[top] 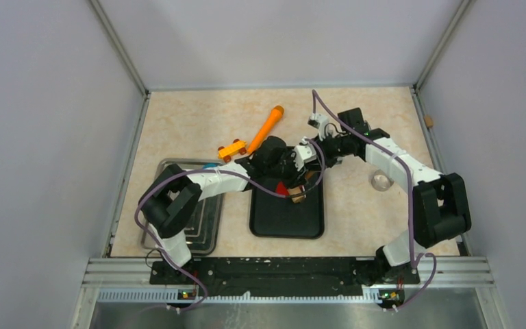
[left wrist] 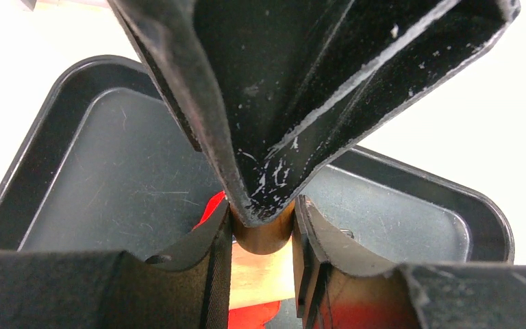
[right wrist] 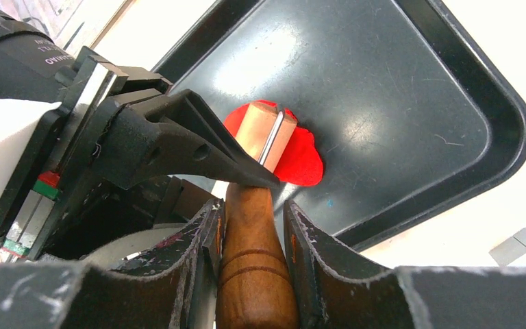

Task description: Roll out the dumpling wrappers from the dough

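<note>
The red dough (top: 280, 188) lies flat near the middle of the black tray (top: 287, 223). A wooden rolling pin (top: 299, 192) rests on it. My left gripper (top: 286, 179) is shut on the lower part of the pin's dark handle, and my right gripper (top: 306, 177) is shut on the upper part. In the left wrist view my gripper (left wrist: 264, 226) clamps the pin (left wrist: 264, 274), with dough (left wrist: 209, 205) beside and below it. In the right wrist view my gripper (right wrist: 253, 212) grips the handle (right wrist: 253, 274), and the roller (right wrist: 264, 133) lies across the dough (right wrist: 301, 157).
An orange tool (top: 267, 127) and a small yellow-orange wheeled piece (top: 231, 149) lie behind the black tray. A metal tray (top: 205, 223) sits at the left under my left arm, a blue bit (top: 209, 166) at its far edge. A clear round object (top: 381, 180) lies at the right.
</note>
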You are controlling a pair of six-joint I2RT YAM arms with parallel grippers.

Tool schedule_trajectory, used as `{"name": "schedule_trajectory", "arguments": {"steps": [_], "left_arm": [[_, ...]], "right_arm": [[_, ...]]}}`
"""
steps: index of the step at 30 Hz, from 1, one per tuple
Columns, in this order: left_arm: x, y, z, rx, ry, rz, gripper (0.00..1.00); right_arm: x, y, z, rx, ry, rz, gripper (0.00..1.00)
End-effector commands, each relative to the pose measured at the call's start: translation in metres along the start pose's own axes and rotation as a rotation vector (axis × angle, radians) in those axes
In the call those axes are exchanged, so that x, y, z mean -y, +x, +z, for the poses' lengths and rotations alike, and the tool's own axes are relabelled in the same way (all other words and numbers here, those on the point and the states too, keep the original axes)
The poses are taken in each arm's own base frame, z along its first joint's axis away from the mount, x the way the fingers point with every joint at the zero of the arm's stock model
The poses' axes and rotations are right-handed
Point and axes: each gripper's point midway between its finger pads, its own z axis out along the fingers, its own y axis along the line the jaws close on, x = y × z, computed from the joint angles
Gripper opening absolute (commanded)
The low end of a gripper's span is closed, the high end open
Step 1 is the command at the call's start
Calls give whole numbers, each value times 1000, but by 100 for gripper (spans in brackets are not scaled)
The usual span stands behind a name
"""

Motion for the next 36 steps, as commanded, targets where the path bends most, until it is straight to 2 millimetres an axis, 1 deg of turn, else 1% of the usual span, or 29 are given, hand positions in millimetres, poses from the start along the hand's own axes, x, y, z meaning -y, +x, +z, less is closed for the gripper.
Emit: {"name": "schedule_trajectory", "arguments": {"steps": [1,9,18,21,22,24,25,29,30,31,33,36], "left_arm": [[5,32,-12,-88,-6,-83,0],[12,46,-21,-119,-2,-88,0],[15,56,-33,-144,-8,-84,0],[15,53,-37,-141,-10,-69,0],[16,54,-41,-156,-8,-69,0],[14,45,-48,-150,-12,-61,0],[13,35,-52,-134,-15,-56,0],[16,-17,-67,-19,-1,8,0],[16,-32,-69,16,5,23,0],[17,-42,-69,41,13,32,0],[15,-55,-62,65,24,34,0],[4,-61,-44,64,22,16,0]], "right_arm": [[12,49,21,-158,51,-37,0],[7,55,30,-171,46,-46,0],[-5,58,39,-181,20,-53,0],[-9,53,42,-172,9,-52,0],[-11,48,42,-163,5,-52,0],[-18,34,40,-139,-11,-34,0],[-22,25,37,-127,-22,-29,0],[-38,-15,15,-60,-39,-49,0],[-41,-23,9,-48,-33,-59,0],[-42,-28,3,-39,-29,-64,0],[-37,-32,-3,-41,-19,-58,0],[-19,-28,-7,-50,13,-24,0]]}}
